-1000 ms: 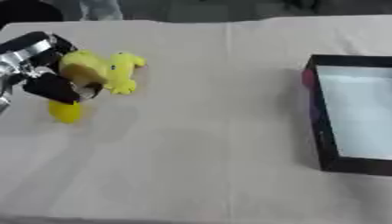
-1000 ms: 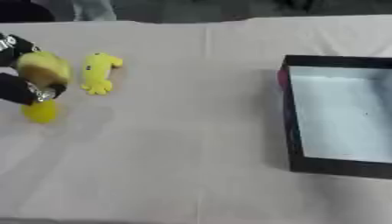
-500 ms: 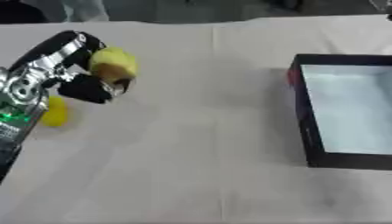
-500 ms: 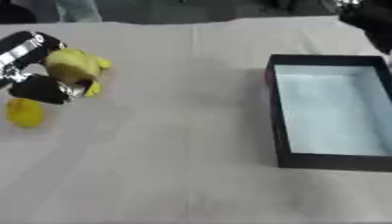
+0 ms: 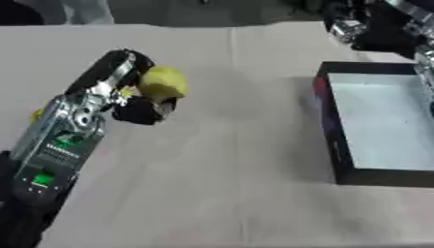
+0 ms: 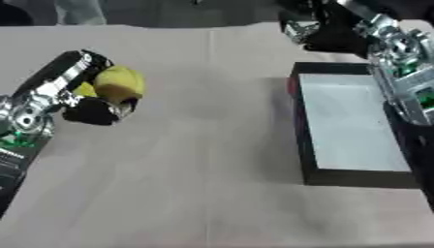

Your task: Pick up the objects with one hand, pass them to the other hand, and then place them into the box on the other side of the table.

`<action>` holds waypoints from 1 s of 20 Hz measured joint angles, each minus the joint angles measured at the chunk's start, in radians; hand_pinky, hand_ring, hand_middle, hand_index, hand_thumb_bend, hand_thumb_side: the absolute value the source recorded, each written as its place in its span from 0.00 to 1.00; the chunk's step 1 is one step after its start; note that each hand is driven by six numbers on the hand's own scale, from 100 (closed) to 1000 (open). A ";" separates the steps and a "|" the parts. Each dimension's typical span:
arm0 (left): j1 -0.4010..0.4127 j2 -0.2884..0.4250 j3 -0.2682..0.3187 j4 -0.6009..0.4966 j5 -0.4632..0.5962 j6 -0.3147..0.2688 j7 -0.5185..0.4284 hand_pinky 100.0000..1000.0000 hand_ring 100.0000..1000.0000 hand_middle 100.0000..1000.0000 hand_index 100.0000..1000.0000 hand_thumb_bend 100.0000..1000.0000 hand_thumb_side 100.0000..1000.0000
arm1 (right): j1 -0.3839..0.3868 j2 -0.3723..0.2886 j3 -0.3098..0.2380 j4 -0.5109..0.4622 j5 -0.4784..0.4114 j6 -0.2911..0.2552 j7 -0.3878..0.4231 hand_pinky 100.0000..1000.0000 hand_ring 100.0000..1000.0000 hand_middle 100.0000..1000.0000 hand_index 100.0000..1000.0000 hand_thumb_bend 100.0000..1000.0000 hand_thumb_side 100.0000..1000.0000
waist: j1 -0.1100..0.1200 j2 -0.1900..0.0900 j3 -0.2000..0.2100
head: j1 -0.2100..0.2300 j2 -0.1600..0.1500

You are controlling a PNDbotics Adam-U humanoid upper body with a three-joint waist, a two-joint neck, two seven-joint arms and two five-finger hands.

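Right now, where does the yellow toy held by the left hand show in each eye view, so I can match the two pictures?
Left eye view: the yellow toy sits upper left of centre, in the left hand.
Right eye view: the same toy lies nearer the left edge, at about the same height.
Shared landmark: the black box on the right side of the table, sitting further left in the right eye view.

Probably a robot test lab or demo room. Plain table point(image 5: 212, 193) under a beige cloth, seam down the middle. On its right side, a black open box point(image 5: 332, 140) with pale bottom. Beyond the table's far edge, only dark floor and blurred shapes.
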State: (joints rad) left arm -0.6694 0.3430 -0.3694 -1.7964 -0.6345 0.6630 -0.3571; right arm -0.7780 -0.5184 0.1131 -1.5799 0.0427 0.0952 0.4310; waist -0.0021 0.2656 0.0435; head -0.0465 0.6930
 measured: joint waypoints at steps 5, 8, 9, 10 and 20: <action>0.000 -0.046 -0.008 0.016 -0.017 -0.024 0.045 0.72 0.47 0.36 0.45 0.14 0.00 | -0.040 0.039 0.037 0.038 0.048 -0.020 0.038 1.00 1.00 1.00 1.00 0.00 0.18 | -0.002 0.000 0.000 | -0.012 0.000; -0.003 -0.071 -0.012 0.023 -0.017 -0.036 0.074 0.71 0.46 0.36 0.45 0.13 0.00 | -0.064 0.058 0.055 0.066 0.079 -0.033 0.051 1.00 1.00 1.00 1.00 0.00 0.16 | -0.005 0.000 0.001 | -0.018 0.000; -0.006 -0.078 -0.014 0.026 -0.016 -0.039 0.082 0.71 0.46 0.36 0.45 0.13 0.00 | -0.072 0.063 0.062 0.078 0.088 -0.037 0.055 1.00 1.00 1.00 1.00 0.00 0.16 | -0.006 0.000 0.001 | -0.018 0.000; -0.008 -0.086 -0.015 0.030 -0.015 -0.042 0.088 0.71 0.46 0.36 0.45 0.12 0.00 | -0.080 0.070 0.069 0.089 0.095 -0.042 0.059 1.00 1.00 1.00 1.00 0.00 0.16 | -0.006 0.000 0.001 | -0.019 0.000; -0.034 -0.169 -0.013 0.106 -0.020 -0.057 0.157 0.71 0.46 0.34 0.45 0.12 0.00 | -0.141 0.155 0.118 0.157 0.134 -0.075 0.130 1.00 1.00 1.00 1.00 0.00 0.14 | -0.022 -0.005 -0.001 | -0.026 0.018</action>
State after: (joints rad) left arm -0.7036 0.1738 -0.3828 -1.6907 -0.6548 0.6065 -0.2004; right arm -0.9192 -0.3629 0.2313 -1.4234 0.1763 0.0206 0.5614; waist -0.0242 0.2602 0.0429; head -0.0725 0.7111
